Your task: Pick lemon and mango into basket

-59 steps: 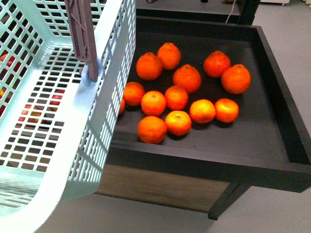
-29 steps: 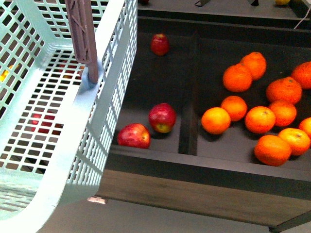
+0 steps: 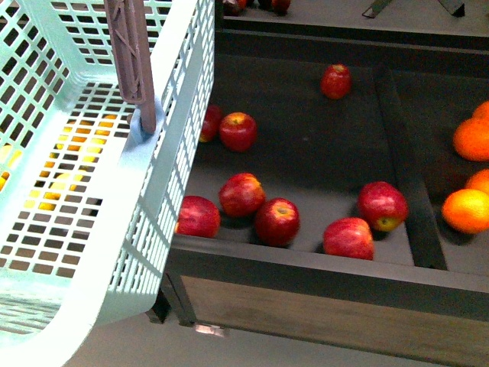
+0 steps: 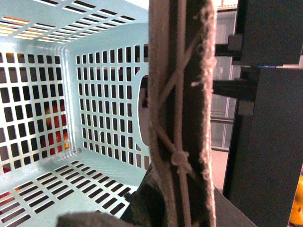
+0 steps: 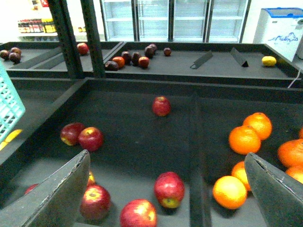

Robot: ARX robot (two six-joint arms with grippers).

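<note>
The right gripper (image 5: 165,156) stands spread wide, one dark finger in each lower corner of the right wrist view, with nothing between them and nothing touched. The left gripper (image 4: 156,203) shows only as a dark blurred mass at the foot of the basket's mauve handle (image 4: 182,118), which fills the centre of that view with its white ties (image 4: 177,158); whether it is clamped on the handle cannot be told. In the front view the basket (image 3: 122,199) fills the left of the frame, its lattice wall overhanging the left edge of the dark tray (image 3: 306,264). Red apples (image 3: 276,222) lie scattered along the tray's lower edge and upper left, one just beside the basket wall; bare floor remains at centre. A divider (image 3: 401,168) separates them from tangerines (image 3: 466,210) at the right edge. Yellow fruit (image 3: 76,141) shows through the basket slats, kind undetermined. A small yellow oval, apparently the lemon (image 5: 269,60), sits on the far shelf, upper right.
</note>
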